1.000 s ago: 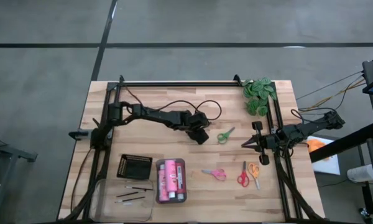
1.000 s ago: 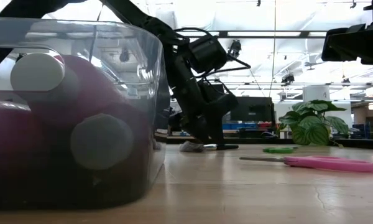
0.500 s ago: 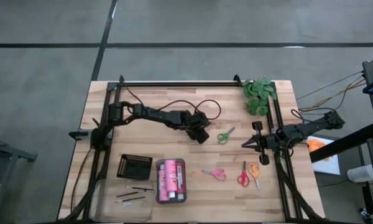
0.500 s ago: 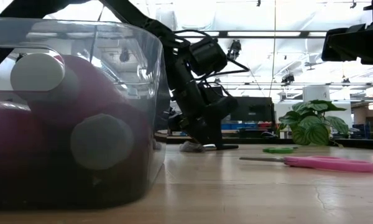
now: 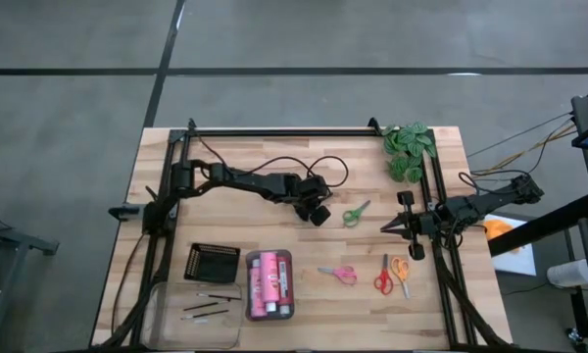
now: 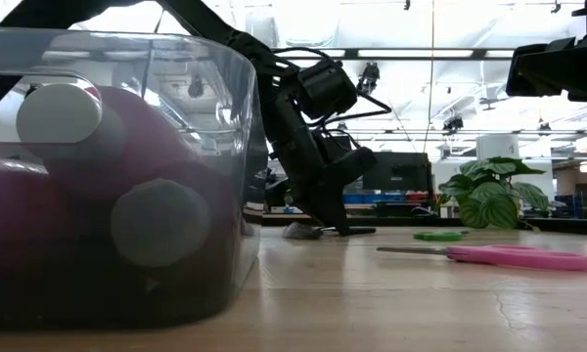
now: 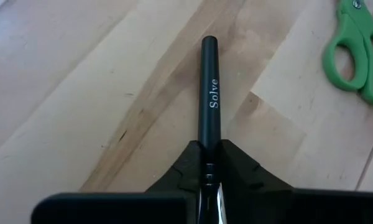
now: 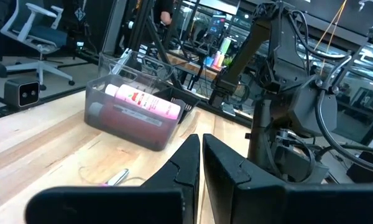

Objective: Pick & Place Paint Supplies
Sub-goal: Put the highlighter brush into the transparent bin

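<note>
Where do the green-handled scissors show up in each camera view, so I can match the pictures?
High view: green-handled scissors mid-table, just right of the left gripper.
Low view: flat green shape on the far tabletop.
Left wrist view: green handles at the picture's upper right edge.
Right wrist view: not seen.
Shared landmark: the left gripper beside them.

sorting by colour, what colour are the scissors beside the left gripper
Green scissors, clearest in the left wrist view.
</note>
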Robot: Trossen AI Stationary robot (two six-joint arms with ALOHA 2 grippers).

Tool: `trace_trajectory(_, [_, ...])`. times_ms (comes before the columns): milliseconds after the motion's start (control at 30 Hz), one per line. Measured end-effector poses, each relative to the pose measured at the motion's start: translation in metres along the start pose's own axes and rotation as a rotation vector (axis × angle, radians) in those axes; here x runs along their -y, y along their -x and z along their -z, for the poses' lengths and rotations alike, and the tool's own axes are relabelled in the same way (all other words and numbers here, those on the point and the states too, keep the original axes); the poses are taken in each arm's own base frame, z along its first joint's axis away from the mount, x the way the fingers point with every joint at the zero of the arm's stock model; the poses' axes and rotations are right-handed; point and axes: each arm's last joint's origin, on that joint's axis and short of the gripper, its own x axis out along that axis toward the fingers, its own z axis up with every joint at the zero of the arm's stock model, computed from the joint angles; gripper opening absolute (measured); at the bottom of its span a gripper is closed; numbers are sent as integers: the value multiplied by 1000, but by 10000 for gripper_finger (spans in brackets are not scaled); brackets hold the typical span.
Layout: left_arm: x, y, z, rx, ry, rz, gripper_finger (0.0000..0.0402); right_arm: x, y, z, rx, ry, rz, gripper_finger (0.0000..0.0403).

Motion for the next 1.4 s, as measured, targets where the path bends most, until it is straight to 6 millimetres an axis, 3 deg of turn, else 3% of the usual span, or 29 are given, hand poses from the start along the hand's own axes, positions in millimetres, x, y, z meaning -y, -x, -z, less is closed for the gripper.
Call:
trace_trajectory(433, [0,1,0,-5,-4,1,34,0,0,0,0,0,0,15])
trace_trajectory(633, [-1,17,-1,-37,-15,2,35,0,0,0,0,0,0,15])
trace_trajectory(867, [-2,63,-11,-28,-13,-3,35,0,0,0,0,0,1,15])
trace_trajectory(1033, [-5,111,-14,-51,-17,-8,35,0,0,0,0,0,0,15])
trace_trajectory(1400, [-15,220,7,-209,-5,129,35,0,0,0,0,0,0,15])
